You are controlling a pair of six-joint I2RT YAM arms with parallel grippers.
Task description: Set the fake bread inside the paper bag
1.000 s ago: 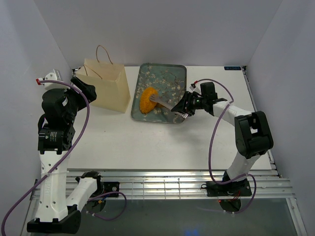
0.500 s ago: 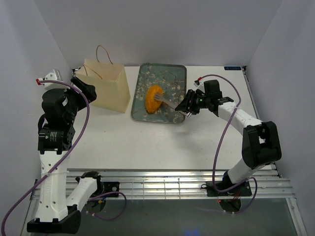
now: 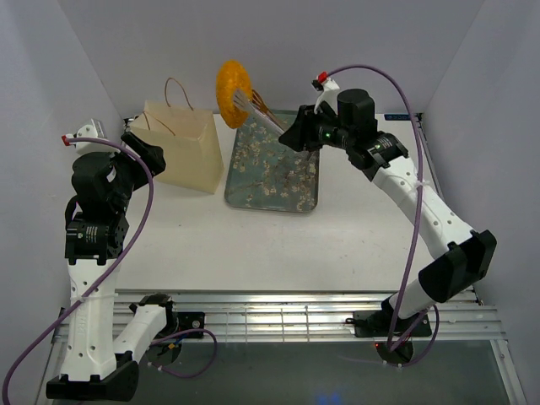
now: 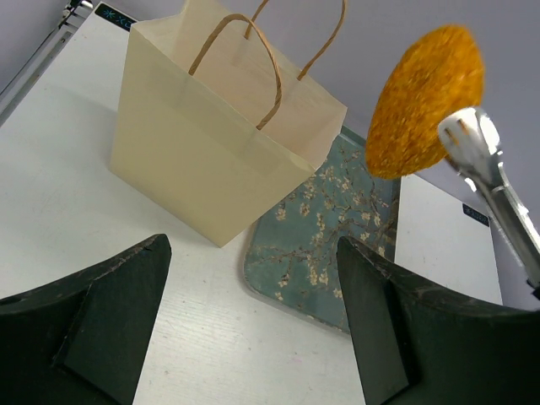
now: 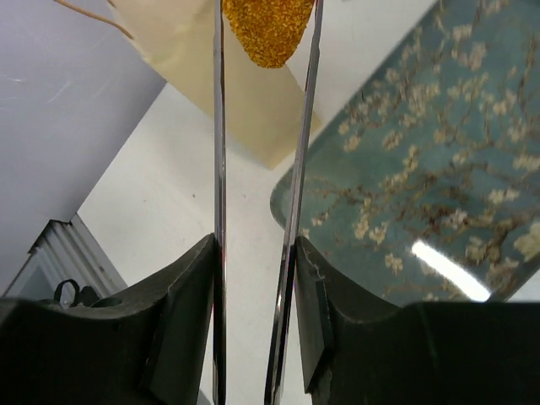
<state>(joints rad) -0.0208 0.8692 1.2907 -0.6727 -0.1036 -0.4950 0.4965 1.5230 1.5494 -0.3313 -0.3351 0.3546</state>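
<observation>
Clamps a pair of metal tongs [image 3: 260, 115] in the right gripper [image 5: 253, 295], jaws narrowed against the two long blades. Pinches the orange oval loaf [image 3: 233, 91] between the tong tips, by its lower edge, flat face turned sideways. Holds that loaf high in the air, clear of everything but the tongs, up beside the right of the paper bag [image 3: 181, 148] and over the far left part of the floral grey-green tray [image 3: 274, 173]. Reaches in from the right with the arm raised and stretched across the tray.

Holds the left gripper [image 3: 143, 152] spread wide with nothing between its fingers [image 4: 110, 295], high at the bag's left side, pointed towards bag and tray.

Shows the cream bag standing upright on the white table [image 3: 253, 245], mouth open upwards, tan cord handles [image 4: 240, 59] arching above the rim, its right corner just beside the tray's left edge; cannot tell whether the two touch.
</observation>
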